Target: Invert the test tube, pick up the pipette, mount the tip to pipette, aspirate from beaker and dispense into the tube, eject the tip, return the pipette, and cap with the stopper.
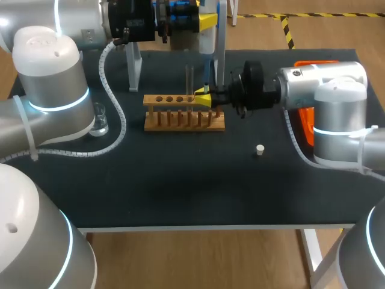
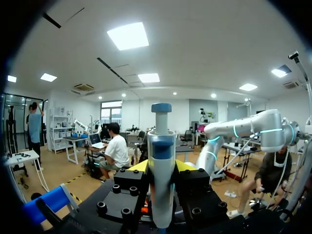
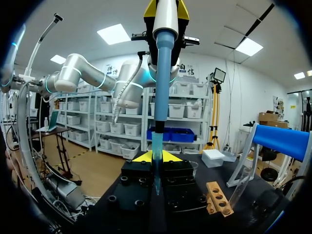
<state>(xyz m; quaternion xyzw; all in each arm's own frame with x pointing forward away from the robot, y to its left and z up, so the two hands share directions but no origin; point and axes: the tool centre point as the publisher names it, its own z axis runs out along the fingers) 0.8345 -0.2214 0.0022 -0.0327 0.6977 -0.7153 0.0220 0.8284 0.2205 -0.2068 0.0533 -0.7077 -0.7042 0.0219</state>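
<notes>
My left gripper (image 1: 207, 23) is high over the back of the table, shut on the white and blue pipette (image 1: 207, 45), which hangs upright. In the left wrist view the pipette (image 2: 161, 161) stands between that gripper's (image 2: 162, 166) yellow fingers. My right gripper (image 1: 204, 99) sits at the right end of the wooden rack (image 1: 183, 114), under the pipette. In the right wrist view the pipette (image 3: 164, 63) comes down into this gripper (image 3: 156, 157), which is shut on the pipette tip (image 3: 156, 146). A glass test tube (image 1: 189, 75) stands in the rack. The beaker (image 1: 99, 120) is at the left, the white stopper (image 1: 260, 150) at the right.
An orange tip box (image 1: 307, 120) lies at the right edge, partly behind my right arm. A white stand (image 1: 133, 69) rises at the back, left of the rack. My left arm's cable (image 1: 117, 120) loops over the table near the beaker.
</notes>
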